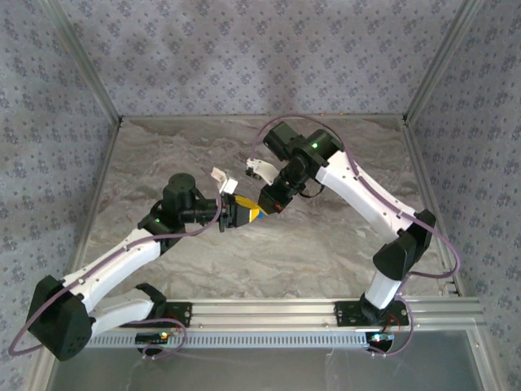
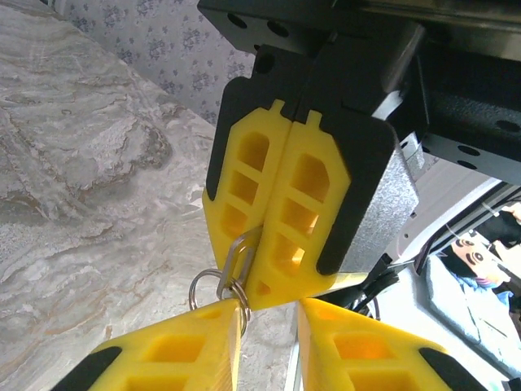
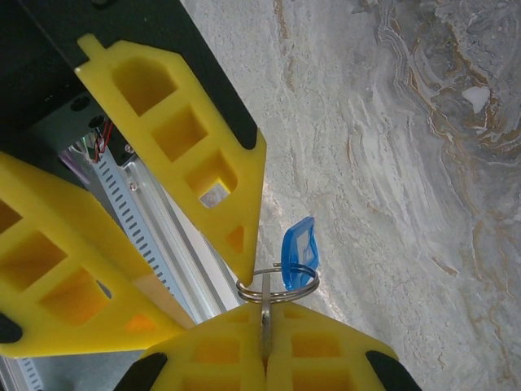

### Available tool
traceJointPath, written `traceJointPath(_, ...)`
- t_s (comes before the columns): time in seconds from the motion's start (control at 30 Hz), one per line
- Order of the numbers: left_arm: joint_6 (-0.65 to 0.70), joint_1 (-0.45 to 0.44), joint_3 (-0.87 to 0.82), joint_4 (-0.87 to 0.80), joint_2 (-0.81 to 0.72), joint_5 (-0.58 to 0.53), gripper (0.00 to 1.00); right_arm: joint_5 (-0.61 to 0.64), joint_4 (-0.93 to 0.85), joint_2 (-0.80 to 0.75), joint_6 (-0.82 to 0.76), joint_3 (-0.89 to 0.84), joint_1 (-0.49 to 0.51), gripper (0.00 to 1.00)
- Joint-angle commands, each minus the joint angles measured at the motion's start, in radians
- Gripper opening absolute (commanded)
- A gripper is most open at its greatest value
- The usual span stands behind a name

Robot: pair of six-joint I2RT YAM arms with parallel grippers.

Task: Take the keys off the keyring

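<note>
Both grippers meet above the middle of the table. My right gripper [image 3: 264,314] [image 1: 264,204] is shut on a flat silvery key [image 3: 264,322] that hangs on the keyring [image 3: 278,285]. A bright blue tag [image 3: 298,252] also sits on that ring, on its far side. In the left wrist view the shut right fingers [image 2: 281,204] pinch the silvery key [image 2: 242,251] above the keyring [image 2: 213,285]. My left gripper [image 2: 273,314] [image 1: 238,213] is open, its jaws apart. One left fingertip [image 2: 232,314] touches the ring's edge; the other finger [image 2: 366,342] stands clear of it.
The marbled tabletop [image 1: 326,244] lies below the grippers. An aluminium rail [image 1: 269,314] runs along the near edge, with metal frame posts [image 1: 431,73] and patterned walls [image 1: 244,49] around the sides and back.
</note>
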Motion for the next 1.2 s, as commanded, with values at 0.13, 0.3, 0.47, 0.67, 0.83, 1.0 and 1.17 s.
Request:
traceJointPath(0.13,0.028,-0.008,0.034,-0.022,0.016,-0.022,0.23,-0.041,-0.002,-0.012,-0.005,0.036,0.002,0.0)
traceJointPath(0.3,0.037,-0.009,0.028,-0.028,0.012,-0.043,0.27,-0.047,-0.003,-0.012,-0.007,0.034,0.002,0.0)
traceJointPath(0.47,0.035,-0.009,0.021,-0.023,0.002,-0.05,0.27,-0.052,0.0,-0.02,-0.007,0.028,0.002,0.0)
traceJointPath(0.67,0.031,-0.01,0.026,0.0,0.011,-0.04,0.16,-0.059,0.006,-0.025,-0.008,0.022,0.003,0.0)
traceJointPath(0.83,0.046,-0.012,0.026,-0.015,0.006,-0.05,0.03,-0.075,0.009,-0.034,-0.005,0.017,0.003,0.0)
traceJointPath(1.0,0.063,-0.012,0.018,-0.028,-0.016,-0.079,0.0,-0.082,0.01,-0.04,-0.004,0.006,0.0,0.0)
traceJointPath(1.17,0.076,-0.019,-0.011,-0.003,-0.065,-0.117,0.0,-0.105,0.026,-0.049,0.008,-0.012,-0.023,0.0)
